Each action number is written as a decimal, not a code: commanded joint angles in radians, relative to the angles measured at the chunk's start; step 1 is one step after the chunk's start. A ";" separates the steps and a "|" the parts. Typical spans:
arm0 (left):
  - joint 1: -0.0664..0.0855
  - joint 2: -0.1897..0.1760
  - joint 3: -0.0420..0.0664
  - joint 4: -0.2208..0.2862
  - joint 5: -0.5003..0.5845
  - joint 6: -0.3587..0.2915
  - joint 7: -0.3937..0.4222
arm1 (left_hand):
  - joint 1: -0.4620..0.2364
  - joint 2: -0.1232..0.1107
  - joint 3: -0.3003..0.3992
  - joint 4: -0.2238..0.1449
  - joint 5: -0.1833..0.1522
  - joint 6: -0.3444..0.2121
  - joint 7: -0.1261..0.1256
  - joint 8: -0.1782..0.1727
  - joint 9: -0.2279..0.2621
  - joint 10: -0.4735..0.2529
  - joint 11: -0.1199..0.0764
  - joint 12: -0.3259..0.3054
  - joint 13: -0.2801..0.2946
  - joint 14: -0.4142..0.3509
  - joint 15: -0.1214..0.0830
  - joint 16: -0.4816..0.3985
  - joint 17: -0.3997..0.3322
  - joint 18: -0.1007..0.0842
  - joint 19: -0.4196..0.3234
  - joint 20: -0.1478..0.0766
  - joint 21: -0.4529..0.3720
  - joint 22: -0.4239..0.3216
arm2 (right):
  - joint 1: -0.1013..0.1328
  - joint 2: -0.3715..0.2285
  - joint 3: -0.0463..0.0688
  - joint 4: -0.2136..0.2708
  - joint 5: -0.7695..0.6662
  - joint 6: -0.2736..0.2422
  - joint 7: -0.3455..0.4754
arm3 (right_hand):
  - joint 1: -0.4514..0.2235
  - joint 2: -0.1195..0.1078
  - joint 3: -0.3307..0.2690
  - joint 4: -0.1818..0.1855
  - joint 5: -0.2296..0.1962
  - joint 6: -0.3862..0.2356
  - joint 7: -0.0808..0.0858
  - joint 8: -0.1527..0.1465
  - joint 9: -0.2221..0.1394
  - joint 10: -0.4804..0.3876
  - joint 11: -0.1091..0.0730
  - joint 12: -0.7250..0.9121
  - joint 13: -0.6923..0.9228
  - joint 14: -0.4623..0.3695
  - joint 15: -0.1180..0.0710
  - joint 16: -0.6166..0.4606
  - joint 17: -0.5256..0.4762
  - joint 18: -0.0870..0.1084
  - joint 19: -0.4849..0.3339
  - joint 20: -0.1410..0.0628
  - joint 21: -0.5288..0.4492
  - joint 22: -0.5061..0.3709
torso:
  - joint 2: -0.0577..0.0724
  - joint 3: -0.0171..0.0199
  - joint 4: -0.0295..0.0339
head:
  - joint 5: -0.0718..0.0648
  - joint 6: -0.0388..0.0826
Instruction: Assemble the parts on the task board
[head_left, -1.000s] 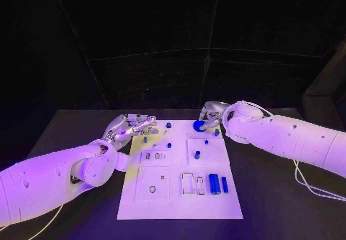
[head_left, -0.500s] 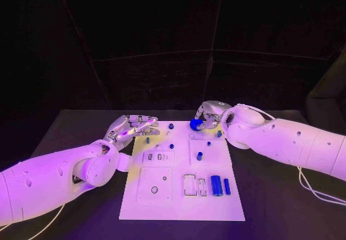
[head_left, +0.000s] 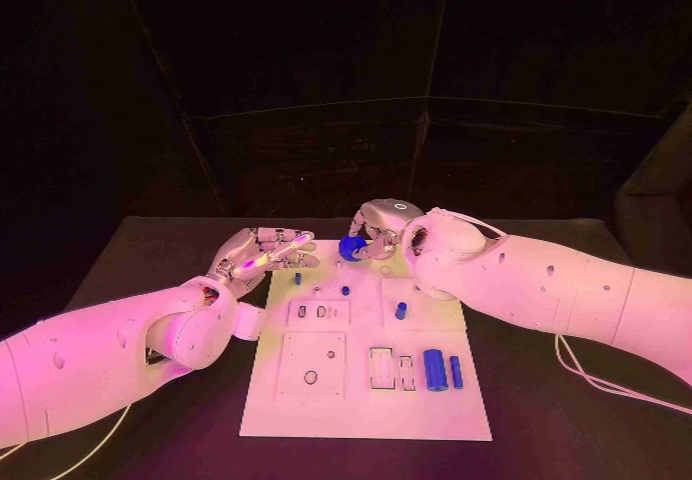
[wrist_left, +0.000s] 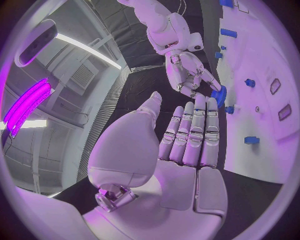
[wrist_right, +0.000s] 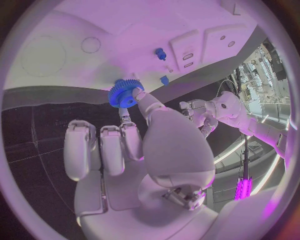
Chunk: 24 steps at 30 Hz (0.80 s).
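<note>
The white task board lies in the middle of the black table. My right hand hovers over the board's far edge and pinches a blue gear between thumb and a finger. In the right wrist view the gear sits at the fingertips of that hand, above the board. My left hand is beside the board's far left corner with its fingers stretched out flat and nothing in it. The left wrist view shows that hand, with the gear and right hand beyond it.
Blue parts lie on the board: a thick cylinder and a thin rod near the right edge, a small piece in the middle, and short pegs toward the far end. Bare table lies on both sides.
My right hand has carried the blue gear leftward along the board's far edge, closer to my left hand. The left hand has stayed where it was.
</note>
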<state>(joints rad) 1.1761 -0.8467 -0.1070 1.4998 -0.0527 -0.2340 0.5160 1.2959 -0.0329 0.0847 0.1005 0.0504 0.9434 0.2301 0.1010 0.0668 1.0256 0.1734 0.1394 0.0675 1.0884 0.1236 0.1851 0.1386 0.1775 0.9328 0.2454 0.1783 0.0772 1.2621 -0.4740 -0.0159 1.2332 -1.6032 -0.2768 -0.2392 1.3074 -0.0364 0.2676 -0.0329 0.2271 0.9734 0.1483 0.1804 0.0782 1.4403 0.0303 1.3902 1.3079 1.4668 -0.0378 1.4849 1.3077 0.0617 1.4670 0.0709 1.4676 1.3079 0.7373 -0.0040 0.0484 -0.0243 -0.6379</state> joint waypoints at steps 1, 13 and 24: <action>0.002 0.002 0.001 -0.001 0.008 0.011 0.004 | 0.001 0.012 -0.001 -0.007 -0.003 0.001 0.001 -0.005 -0.001 0.004 0.003 -0.005 -0.001 0.001 0.008 -0.007 0.001 0.006 0.005 -0.001 -0.007 -0.001 | -0.002 0.018 -0.001 -0.020 -0.033 0.001 0.004 | -0.011 0.003 0.006 0.002 0.002 0.066 -0.027 -0.003 0.002 0.004 0.004 0.000 0.068 0.060 -0.003 0.004 0.022 -0.014 0.012 -0.006 0.003 0.028 | 0.000 0.0003 0.0006 | 0.001 -0.002; 0.002 0.007 0.001 -0.005 0.008 0.014 0.003 | 0.002 0.013 -0.001 -0.008 -0.003 0.002 0.001 -0.006 -0.001 0.004 0.002 -0.005 -0.001 0.001 0.007 -0.007 0.001 0.006 0.006 -0.001 -0.007 -0.002 | -0.019 0.079 -0.002 -0.070 -0.030 0.074 0.005 | -0.026 -0.007 0.017 0.005 -0.020 0.056 -0.020 -0.022 -0.004 -0.003 0.010 -0.010 0.060 0.061 0.002 0.006 0.029 -0.015 0.013 -0.003 0.003 0.029 | 0.000 0.0012 -0.0030 | 0.007 -0.007; 0.002 0.007 0.001 -0.005 0.008 0.014 0.002 | 0.002 0.013 -0.001 -0.008 -0.003 0.002 0.001 -0.006 -0.001 0.004 0.002 -0.005 -0.001 0.001 0.007 -0.007 0.001 0.006 0.006 -0.001 -0.007 -0.002 | -0.026 0.094 -0.003 -0.081 -0.030 0.085 0.003 | -0.046 -0.023 0.014 0.011 -0.031 0.031 -0.010 -0.046 -0.011 -0.014 0.018 -0.024 0.049 0.061 0.008 0.006 0.031 -0.014 0.011 0.002 0.001 0.026 | 0.000 0.0013 -0.0036 | 0.011 -0.010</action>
<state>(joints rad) 1.1762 -0.8407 -0.1069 1.4939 -0.0477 -0.2327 0.5149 1.3000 -0.0288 0.0847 0.1005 0.0504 0.9434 0.2301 0.1010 0.0668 1.0255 0.1734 0.1394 0.0676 1.0884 0.1236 0.1811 0.1386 0.1775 0.9328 0.2454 0.1783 0.0774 1.2349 -0.3816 -0.0184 1.1524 -1.6262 -0.2081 -0.2387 1.2646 -0.0583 0.2802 -0.0263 0.1995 0.9978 0.1467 0.1391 0.0707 1.4258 0.0447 1.3693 1.3078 1.4668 -0.0374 1.4848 1.3075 0.0619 1.4670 0.0709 1.4675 1.3077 0.7373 -0.0025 0.0447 -0.0129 -0.6479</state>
